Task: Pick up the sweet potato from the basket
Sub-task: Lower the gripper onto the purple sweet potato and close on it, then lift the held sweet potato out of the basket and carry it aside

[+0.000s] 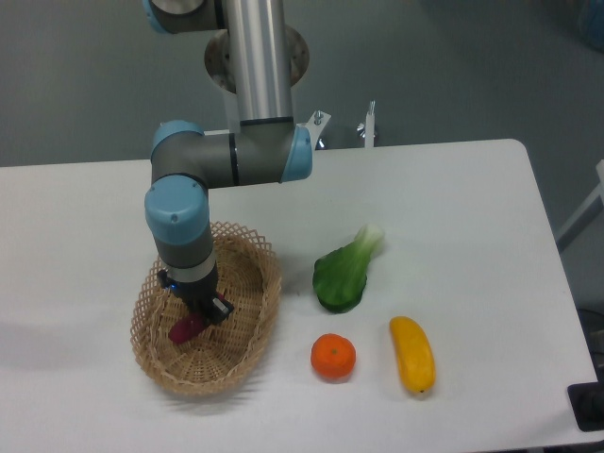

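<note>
The one camera looks down at a white table [453, 198]. The basket [247, 349] sits at about 8 o'clock on the table. The arm [179, 226] reaches down into it from 12 o'clock. The gripper [195, 317] is low inside the basket, right on the sweet potato [185, 328]. Only the potato's red-purple end shows, poking out toward 7 o'clock from under the gripper. The fingers are hidden by the dark gripper body, but they are closing on the potato. A green leafy vegetable [343, 272] lies at 3 o'clock from the basket. An orange [333, 357] sits at 4 o'clock from the basket. A yellow fruit [412, 354] lies just at 3 o'clock from the orange.
</note>
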Tool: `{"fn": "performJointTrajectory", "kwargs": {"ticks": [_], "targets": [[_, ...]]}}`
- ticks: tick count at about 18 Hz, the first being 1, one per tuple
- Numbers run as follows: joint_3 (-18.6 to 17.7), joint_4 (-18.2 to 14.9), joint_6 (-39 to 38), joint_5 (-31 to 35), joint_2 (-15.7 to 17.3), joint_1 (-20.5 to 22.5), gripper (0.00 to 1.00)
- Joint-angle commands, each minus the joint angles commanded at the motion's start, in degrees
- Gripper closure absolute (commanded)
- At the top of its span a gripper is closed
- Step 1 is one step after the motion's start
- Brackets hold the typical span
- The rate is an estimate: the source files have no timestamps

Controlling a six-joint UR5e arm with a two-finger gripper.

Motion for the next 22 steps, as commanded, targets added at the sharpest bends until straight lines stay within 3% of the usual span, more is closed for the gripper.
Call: {"fn": "performJointTrajectory", "kwargs": {"ticks": [4,9,13,17,22], "targets": [[1.9,-1.1,6.0,-0.3,2.9,4.3,0.85],[8.6,-3.2,11.9,-1.1,3.4,12.4,0.85],[13.2,-7.0,19.9,-4.2,3.3,21.2,0.85],[17.2,-14.1,29.7,-9.0,3.3,29.4,0.85],[18.5,-13.8,37.9,-8.9,2.6,35.9,0.85]]}}
